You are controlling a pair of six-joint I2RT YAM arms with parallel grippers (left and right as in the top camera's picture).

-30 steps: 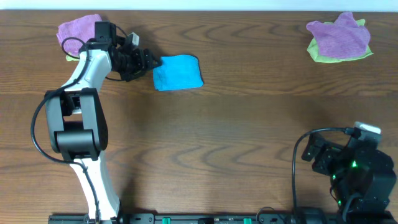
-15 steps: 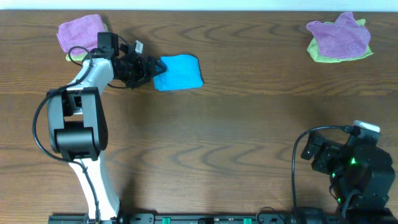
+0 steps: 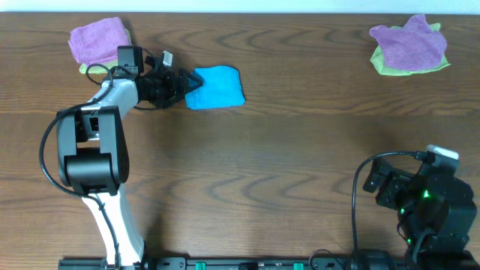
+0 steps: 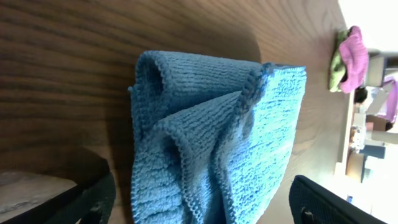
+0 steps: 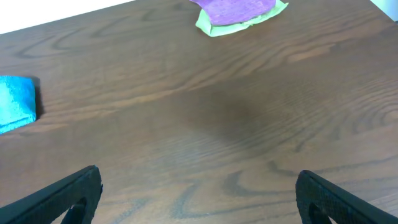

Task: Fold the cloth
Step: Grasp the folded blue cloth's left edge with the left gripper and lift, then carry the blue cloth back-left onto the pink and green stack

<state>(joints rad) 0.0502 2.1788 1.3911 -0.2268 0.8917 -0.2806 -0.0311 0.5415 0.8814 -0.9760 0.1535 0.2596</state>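
The sky-blue cloth (image 3: pixel 217 87) lies on the table at the back left, bunched into a small rectangle of folded layers. My left gripper (image 3: pixel 184 82) is at its left edge, open. In the left wrist view the cloth (image 4: pixel 211 137) fills the middle, and the left gripper (image 4: pixel 202 208) has its jaws spread wide on either side of the cloth's near end. My right gripper (image 3: pixel 377 182) rests open and empty at the front right, far from the cloth. The right wrist view shows the right gripper (image 5: pixel 199 196) over bare wood, with the cloth (image 5: pixel 15 102) at the far left edge.
A purple cloth (image 3: pixel 96 39) over a lime-green one (image 3: pixel 85 69) lies at the back left, behind my left arm. Another purple cloth (image 3: pixel 409 43) on a lime-green cloth (image 3: pixel 386 66) lies at the back right, also in the right wrist view (image 5: pixel 239 7).
My left gripper has turned and moved a little to the right, up to the blue cloth's left edge. The cloth and my right arm have not moved.
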